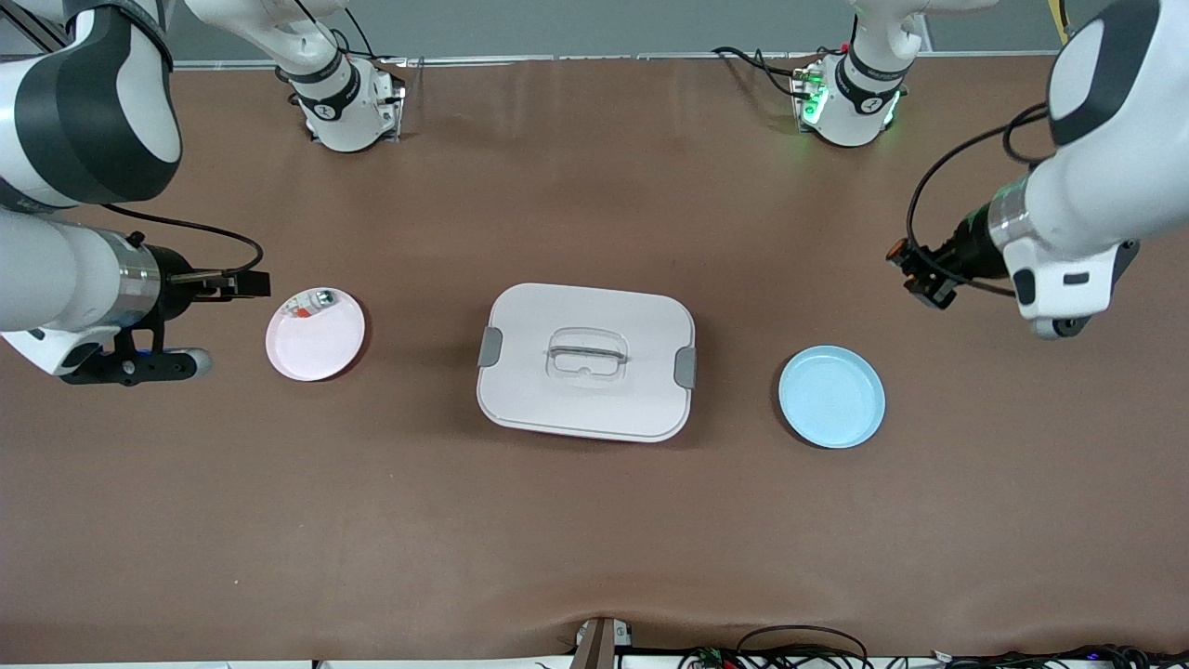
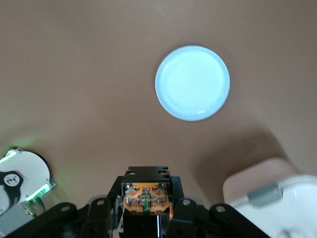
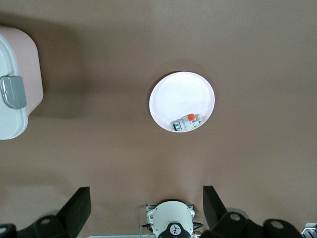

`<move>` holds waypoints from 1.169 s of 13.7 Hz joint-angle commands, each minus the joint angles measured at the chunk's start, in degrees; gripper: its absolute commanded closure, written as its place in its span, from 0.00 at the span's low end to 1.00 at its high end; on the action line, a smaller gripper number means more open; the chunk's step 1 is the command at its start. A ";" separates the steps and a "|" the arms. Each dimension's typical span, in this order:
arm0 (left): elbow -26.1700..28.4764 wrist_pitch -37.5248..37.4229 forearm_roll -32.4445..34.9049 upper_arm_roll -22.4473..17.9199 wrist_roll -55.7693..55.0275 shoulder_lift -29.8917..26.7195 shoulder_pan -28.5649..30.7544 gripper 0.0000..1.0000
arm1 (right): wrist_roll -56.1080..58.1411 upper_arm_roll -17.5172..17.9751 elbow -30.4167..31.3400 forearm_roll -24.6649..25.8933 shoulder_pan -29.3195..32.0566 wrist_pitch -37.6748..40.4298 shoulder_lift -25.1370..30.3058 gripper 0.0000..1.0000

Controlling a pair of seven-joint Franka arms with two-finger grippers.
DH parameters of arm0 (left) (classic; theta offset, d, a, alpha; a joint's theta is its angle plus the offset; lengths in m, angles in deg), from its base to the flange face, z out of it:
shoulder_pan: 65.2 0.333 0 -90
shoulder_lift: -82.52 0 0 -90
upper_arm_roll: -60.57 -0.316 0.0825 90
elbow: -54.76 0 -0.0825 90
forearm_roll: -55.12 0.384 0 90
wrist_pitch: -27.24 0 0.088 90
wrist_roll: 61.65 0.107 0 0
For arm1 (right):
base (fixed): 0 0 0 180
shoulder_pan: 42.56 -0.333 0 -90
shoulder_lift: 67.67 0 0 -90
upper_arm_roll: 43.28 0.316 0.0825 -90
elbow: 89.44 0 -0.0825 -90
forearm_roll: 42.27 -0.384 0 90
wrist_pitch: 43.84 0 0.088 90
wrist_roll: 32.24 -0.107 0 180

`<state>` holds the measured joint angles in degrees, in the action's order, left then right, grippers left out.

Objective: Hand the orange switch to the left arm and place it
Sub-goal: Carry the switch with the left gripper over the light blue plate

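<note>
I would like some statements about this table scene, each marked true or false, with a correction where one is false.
1. The left hand holds the orange switch. True.
2. The blue plate carries a small part. False: it is bare; the small white-and-grey piece lies on the pink plate.
3. The box stands between the two plates, its lid on. True.
4. The right hand is shut on a part. False: its fingers are open and hold nothing.
5. The left hand hangs over the box. False: it is over bare table at the left arm's end, apart from the box.
</note>
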<state>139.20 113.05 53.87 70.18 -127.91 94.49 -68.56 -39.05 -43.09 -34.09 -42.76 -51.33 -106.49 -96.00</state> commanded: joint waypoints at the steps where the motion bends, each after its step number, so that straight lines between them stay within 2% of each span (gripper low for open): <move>1: 3.17 5.13 2.31 0.41 -8.15 0.78 -0.24 1.00 | 0.48 0.60 -0.68 0.85 1.47 -0.10 0.65 0.00; 4: 10.81 14.70 2.31 0.41 -13.96 0.34 0.11 1.00 | 1.53 0.86 -0.77 0.58 2.53 -0.36 1.52 0.00; 9: 22.50 32.19 2.22 0.41 -20.04 0.25 0.63 1.00 | 10.13 0.51 -0.77 0.93 5.08 0.51 2.22 0.00; 16: 33.32 49.69 2.31 0.32 -21.01 1.65 1.69 1.00 | 11.82 0.07 -0.77 2.07 7.19 3.07 4.95 0.00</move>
<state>169.50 158.73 54.96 70.19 -147.52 96.68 -67.81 -28.20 -43.46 -34.86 -41.84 -44.82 -104.11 -91.94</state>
